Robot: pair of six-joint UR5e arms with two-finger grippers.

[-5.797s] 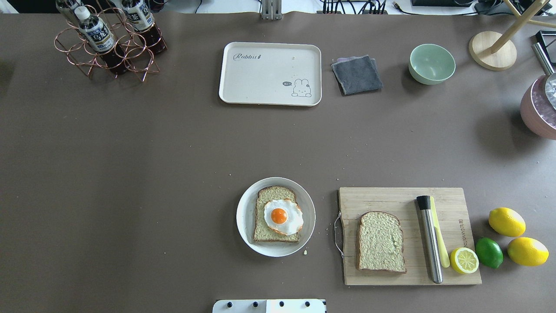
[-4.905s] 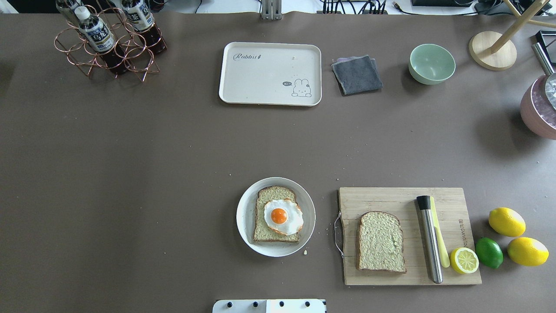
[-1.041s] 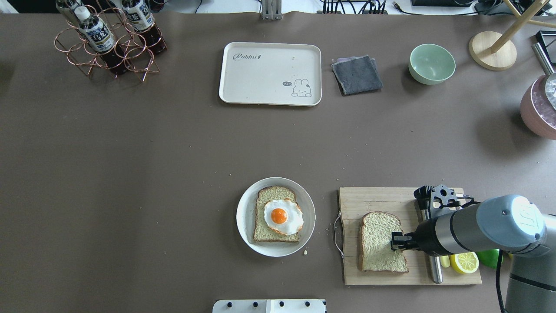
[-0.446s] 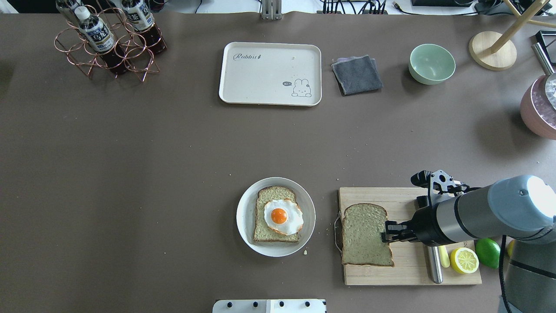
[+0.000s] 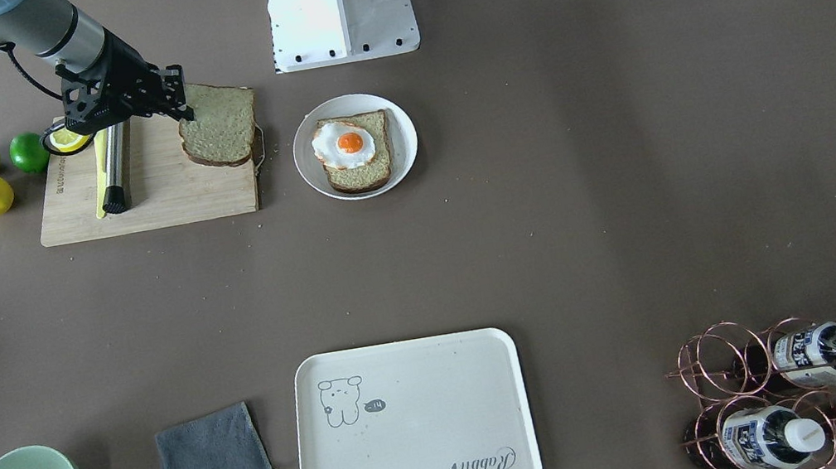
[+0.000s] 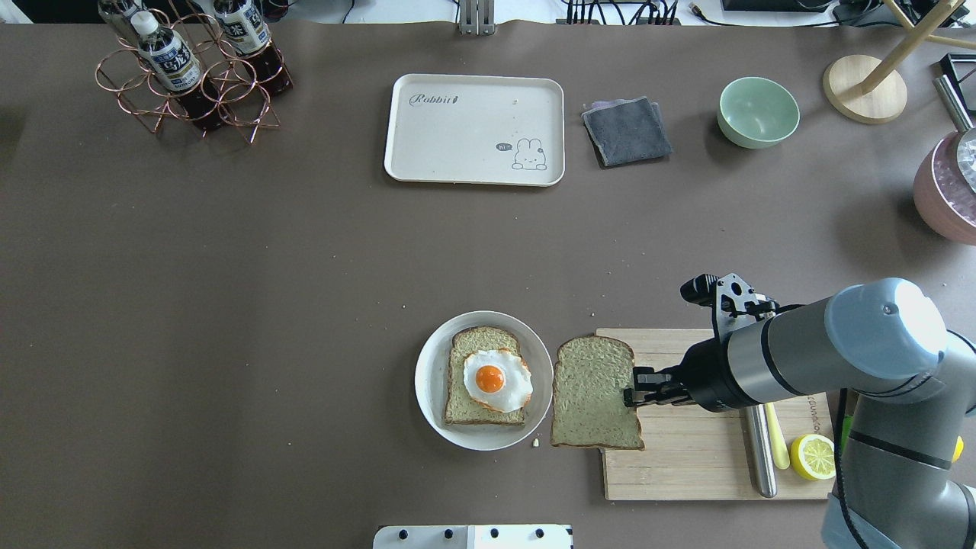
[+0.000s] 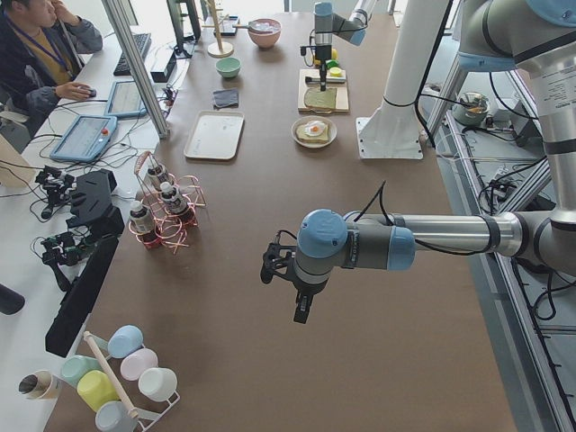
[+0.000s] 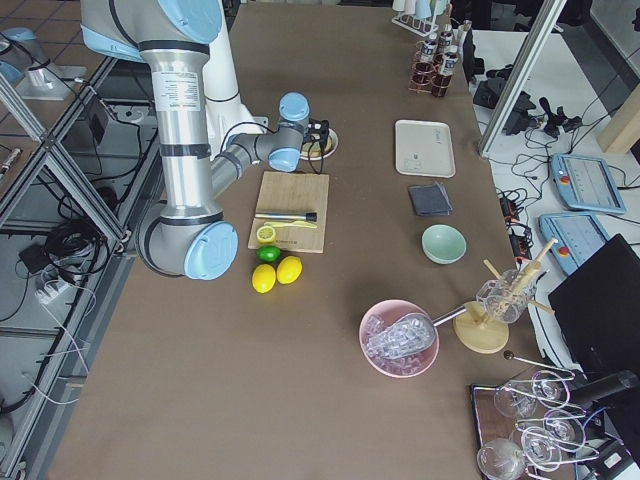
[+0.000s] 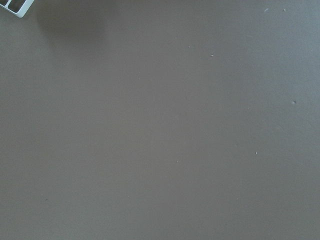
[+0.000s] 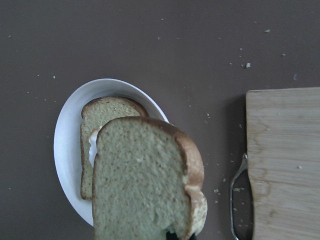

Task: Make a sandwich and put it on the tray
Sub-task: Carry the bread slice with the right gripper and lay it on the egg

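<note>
Table of brown colour carries all the things. The right arm reaches in over the wooden cutting board, while the left arm hangs far away over a bare part of the table. The cream tray lies at the far side, well apart from the food, and nothing is on it.

The white plate stands just beside the board. On it lies the bottom slice with the fried egg on top. The top slice is pinched at its right edge by the right gripper, whose jaws are closed on the crust. The slice appears lifted and hangs between board and plate; from the wrist camera it already covers part of the bottom slice.

The left gripper shows only from the side camera, so I cannot tell if its jaws are apart or together.

I judge that the step in hand is carrying the top slice to close the sandwich. The next move calls for a little more travel toward the plate, until the two slices line up. After this the slice must go down softly on the egg and be released. Moving the sandwich to the tray is not yet begun.
</note>
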